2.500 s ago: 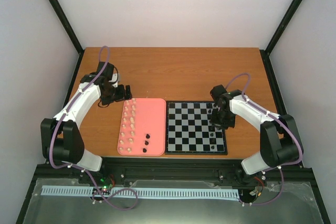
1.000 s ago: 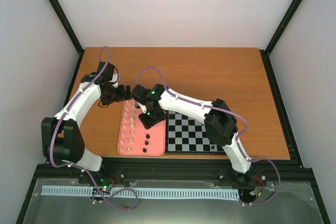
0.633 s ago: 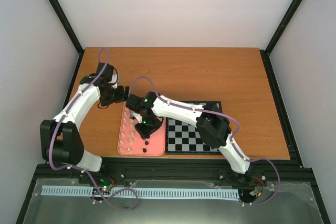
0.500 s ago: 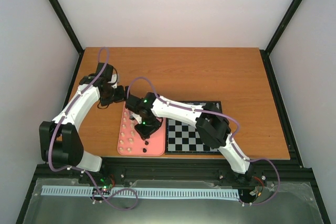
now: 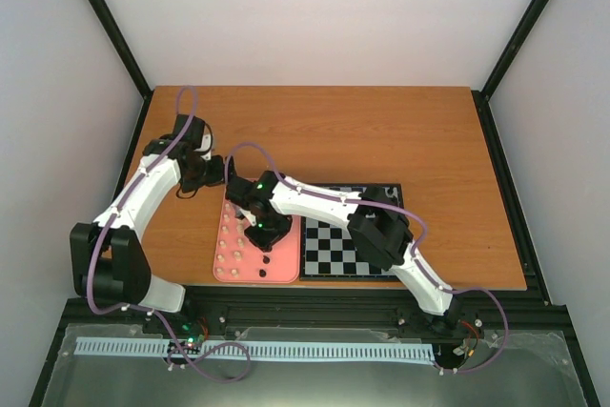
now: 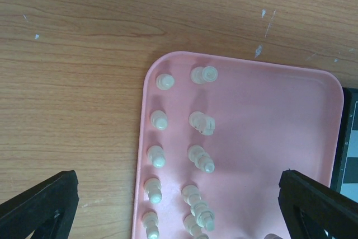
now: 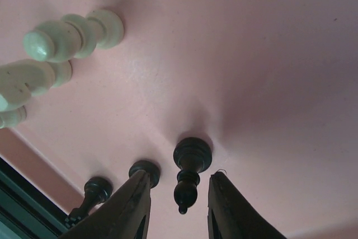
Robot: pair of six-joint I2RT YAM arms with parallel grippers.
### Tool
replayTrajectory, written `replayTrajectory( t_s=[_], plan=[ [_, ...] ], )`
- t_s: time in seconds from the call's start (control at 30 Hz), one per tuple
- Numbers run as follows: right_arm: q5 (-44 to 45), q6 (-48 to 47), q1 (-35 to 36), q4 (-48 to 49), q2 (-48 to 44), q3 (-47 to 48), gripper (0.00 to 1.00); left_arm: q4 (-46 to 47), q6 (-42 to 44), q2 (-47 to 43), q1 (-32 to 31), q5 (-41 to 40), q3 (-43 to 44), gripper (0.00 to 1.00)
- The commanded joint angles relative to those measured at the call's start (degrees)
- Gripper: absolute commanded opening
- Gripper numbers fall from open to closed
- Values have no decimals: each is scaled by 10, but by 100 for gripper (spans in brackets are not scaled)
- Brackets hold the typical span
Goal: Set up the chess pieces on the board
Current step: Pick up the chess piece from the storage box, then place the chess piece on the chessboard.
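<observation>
While the right gripper [image 7: 179, 176] is straddling a black piece [image 7: 192, 158], fingers [image 7: 131, 208] narrowly apart, one is crowding a neighbour [image 7: 144, 167], risking a topple.

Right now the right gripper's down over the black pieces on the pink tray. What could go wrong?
1. The right gripper is open around one black piece, but a second black piece sits right beside one finger; closing may knock it or pinch both.
2. The left gripper hovers open over the tray's far end, near the right arm; lifting out could bump it.
</observation>
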Motion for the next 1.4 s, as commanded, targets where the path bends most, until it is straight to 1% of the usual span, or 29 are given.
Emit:
replayTrajectory(
  t_s=[0.0,0.03,0.07,0.13,0.17,0.3,0.43,0.57,0.67,0.73,0.87,0.97,1.07,1.2,1.37],
  plan=[
    [30,14,0,-13,24,16,30,-6,-2,-29,-2,15,5,100],
    [30,12,0,-14,25,17,28,-5,-2,-29,-2,15,4,100],
    [30,12,0,-16,27,19,23,-4,-2,-30,-2,15,3,100],
    [31,13,0,-22,30,23,7,-3,-3,-31,-2,15,2,100],
    [34,12,0,-24,29,23,3,-3,-3,-31,-2,15,2,100],
    [68,22,-2,-29,11,25,3,-3,-3,-36,-2,15,1,100],
    [120,57,-18,-31,-58,16,3,-3,-3,-43,-2,14,-3,100],
    [153,97,-62,-41,-152,-30,3,-4,-3,-48,-2,13,-5,100],
    [156,129,-119,-42,-245,-125,3,-6,-3,-47,-2,16,-1,100],
    [148,152,-165,-33,-313,-214,3,-7,-3,-45,-2,19,1,100],
    [123,187,-286,-19,-448,-397,3,-7,-3,-42,-2,21,5,100],
    [107,195,-365,-10,-515,-478,3,-4,-5,-38,-2,26,4,100],
    [111,195,-401,-11,-538,-510,3,-3,-6,-33,-2,26,4,100],
    [119,197,-410,-3,-528,-534,3,-2,-6,-25,-2,30,7,100],
    [105,194,-423,35,-520,-562,3,-5,-5,-19,-2,25,11,100]
  ],
)
